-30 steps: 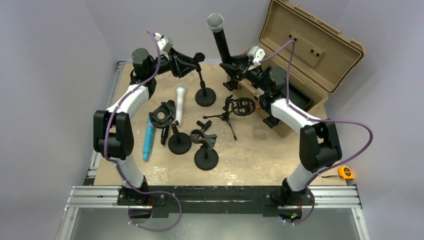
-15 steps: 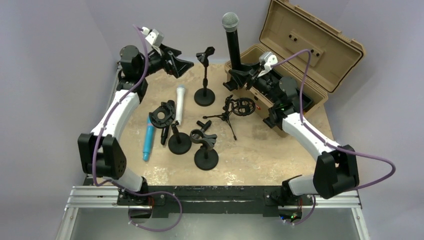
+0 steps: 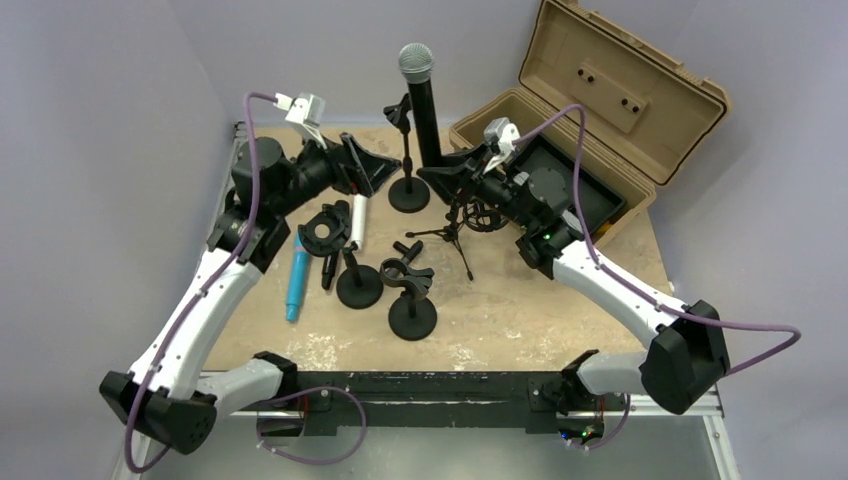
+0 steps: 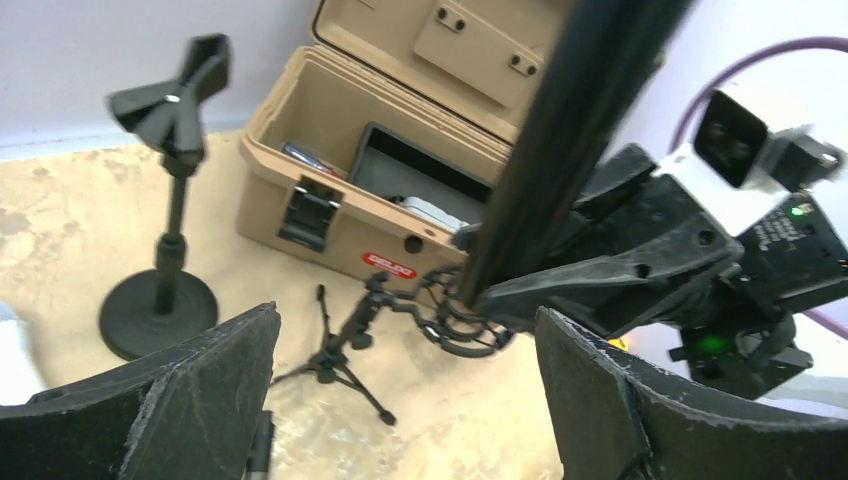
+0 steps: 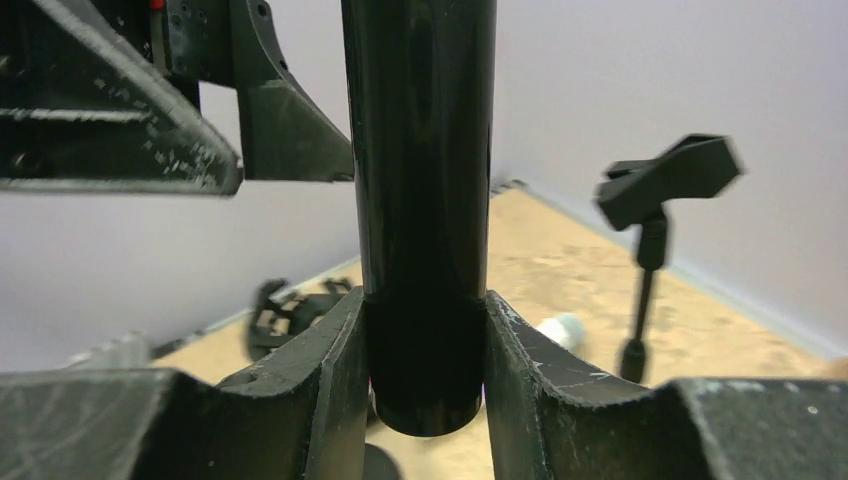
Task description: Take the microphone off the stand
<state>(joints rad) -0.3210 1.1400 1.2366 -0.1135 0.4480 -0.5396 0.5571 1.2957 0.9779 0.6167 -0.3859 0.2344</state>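
My right gripper (image 3: 441,180) is shut on the lower end of a black microphone (image 3: 424,115) with a silver mesh head (image 3: 415,60) and holds it upright in the air. It is clear of any stand. In the right wrist view the black barrel (image 5: 420,180) sits squeezed between my fingers (image 5: 325,380). The tall round-base stand (image 3: 407,165) stands just left of it with its clip (image 3: 398,112) empty; it also shows in the left wrist view (image 4: 172,230). My left gripper (image 3: 372,166) is open and empty beside the stand, facing the microphone (image 4: 575,130).
An open tan case (image 3: 590,110) stands at the back right. A shock mount on a small tripod (image 3: 470,215) sits under my right wrist. A white microphone (image 3: 359,205), a blue one (image 3: 296,280) and two short round-base stands (image 3: 358,283) (image 3: 412,312) lie mid-table.
My right gripper has carried the microphone toward the front of the table, to just beside the tall stand. My left arm has swung up and toward the front, bringing its open gripper near the stand.
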